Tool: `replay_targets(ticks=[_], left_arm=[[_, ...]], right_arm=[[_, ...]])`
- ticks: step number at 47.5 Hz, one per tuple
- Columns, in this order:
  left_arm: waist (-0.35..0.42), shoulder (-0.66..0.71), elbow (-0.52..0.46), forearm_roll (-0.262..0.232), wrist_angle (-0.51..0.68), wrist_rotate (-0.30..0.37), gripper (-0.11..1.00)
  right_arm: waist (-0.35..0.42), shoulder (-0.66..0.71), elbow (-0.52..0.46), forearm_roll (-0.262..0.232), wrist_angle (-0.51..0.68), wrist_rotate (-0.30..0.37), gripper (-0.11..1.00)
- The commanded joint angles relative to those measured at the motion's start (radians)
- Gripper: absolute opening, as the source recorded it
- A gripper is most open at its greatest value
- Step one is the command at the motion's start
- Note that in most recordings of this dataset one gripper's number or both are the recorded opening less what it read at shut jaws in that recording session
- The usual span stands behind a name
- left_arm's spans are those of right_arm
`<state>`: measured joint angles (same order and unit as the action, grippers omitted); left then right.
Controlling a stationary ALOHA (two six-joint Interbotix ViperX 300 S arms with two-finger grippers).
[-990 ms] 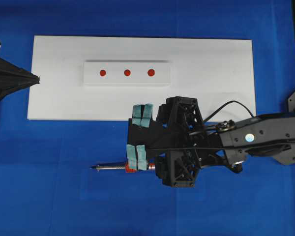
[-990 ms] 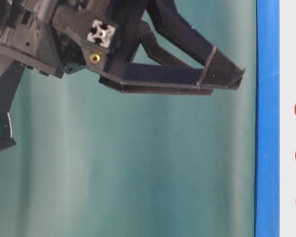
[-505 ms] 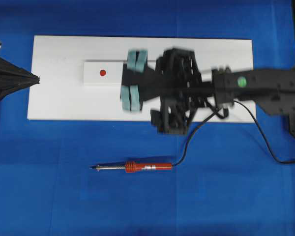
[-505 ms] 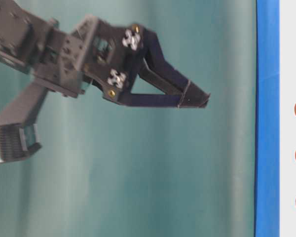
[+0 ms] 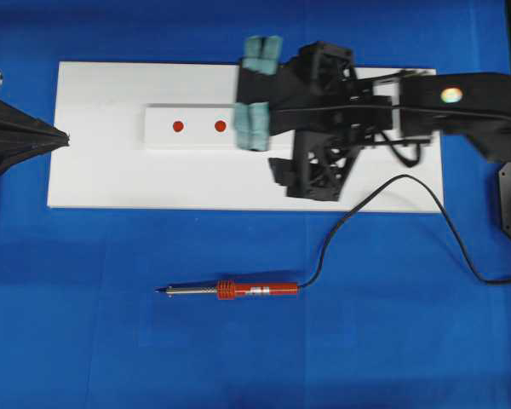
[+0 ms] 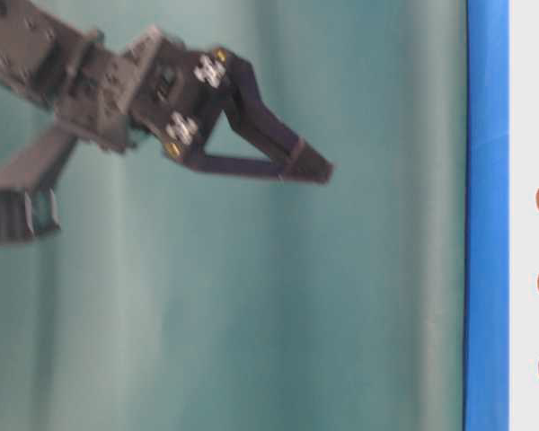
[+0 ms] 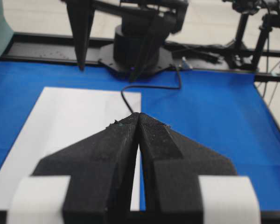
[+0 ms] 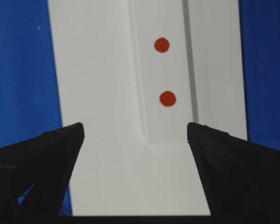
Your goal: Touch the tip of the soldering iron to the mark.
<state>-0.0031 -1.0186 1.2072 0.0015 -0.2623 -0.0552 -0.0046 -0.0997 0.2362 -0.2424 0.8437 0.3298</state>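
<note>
A: Where's the soldering iron [image 5: 257,290]?

B: Lower middle of the overhead frame, flat on the blue desk [image 5: 68,341], long axis left-right, dark tip pointing left, red-orange handle, black cord trailing right.

A: And the pincers?

B: Right pincer [image 5: 257,89] is nearer: jaws apart, empty, above it over the white block [image 5: 192,138]. Left pincer [image 7: 138,116]: together, far left.

**Tally of what lay on the blue table**

There was one soldering iron [image 5: 257,290], one white board [image 5: 111,170], and one white block [image 5: 187,136] showing two red dots [image 5: 178,126]; a third showed in the table-level view. Two grippers appeared: left [image 5: 64,137], right [image 5: 257,89].
</note>
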Motion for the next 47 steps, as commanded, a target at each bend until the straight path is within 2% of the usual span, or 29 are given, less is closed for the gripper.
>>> replay_targets(ticks=[1, 21, 47], left_arm=[[-0.003, 0.005, -0.009, 0.000, 0.000, 0.000, 0.00], [-0.003, -0.015, -0.011, 0.000, 0.000, 0.000, 0.00], [-0.003, -0.018, -0.006, 0.000, 0.012, 0.011, 0.00]], right_arm=[[-0.003, -0.083, 0.031, -0.002, -0.041, 0.003, 0.90], [-0.006, -0.453, 0.334, -0.009, -0.253, 0.006, 0.90], [-0.028, -0.893, 0.681, -0.014, -0.357, 0.008, 0.90]])
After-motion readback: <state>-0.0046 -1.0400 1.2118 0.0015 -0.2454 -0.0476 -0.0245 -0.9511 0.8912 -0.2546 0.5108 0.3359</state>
